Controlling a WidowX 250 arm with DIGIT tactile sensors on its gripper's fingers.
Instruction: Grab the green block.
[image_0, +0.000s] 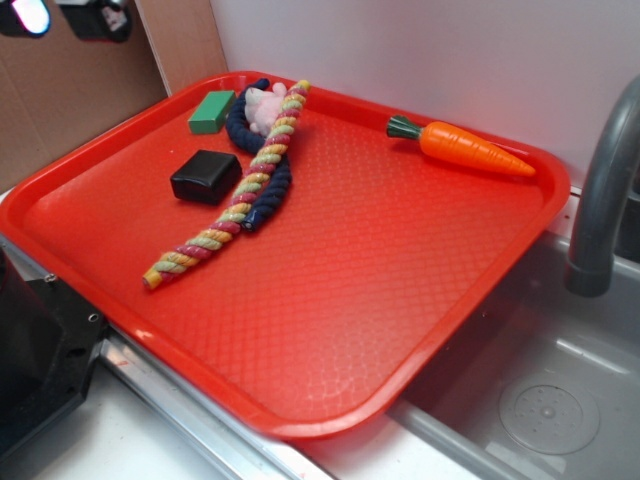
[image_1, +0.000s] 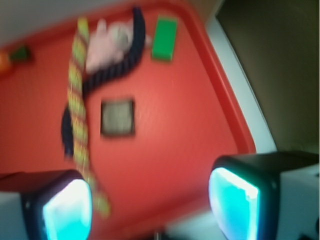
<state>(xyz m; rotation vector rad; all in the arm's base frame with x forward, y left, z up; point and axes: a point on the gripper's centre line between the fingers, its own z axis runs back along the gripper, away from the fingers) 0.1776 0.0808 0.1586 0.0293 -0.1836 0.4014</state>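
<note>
**Up in the far corner, a green block waits with nothing on it**

Near the tray's far left corner lies the green block (image_0: 211, 111), flat on the red tray (image_0: 400, 300) and just inside the rim. A dark blue rope (image_0: 262, 190) curls close beside it, with a pink soft toy (image_0: 264, 107) resting on the rope's bend. A striped rope (image_0: 235, 205) runs diagonally past them, and the glossy black block (image_0: 206, 176) sits nearer the tray's middle, apart from the green one. An orange toy carrot (image_0: 470, 148) lies well away by the far rim.

From the wrist view, the gripper (image_1: 150, 205) hangs high above the tray, its two fingers (image_1: 67, 210) spread wide with nothing between them. That height likely explains the blur and the broad sweep of tray in sight. The green block (image_1: 165, 38) appears far ahead of the fingers, beyond the black block (image_1: 118, 118), so the approach seems barely begun. Its closeness to the rim and the rope probably leaves little room for the fingers to straddle it.
</note>
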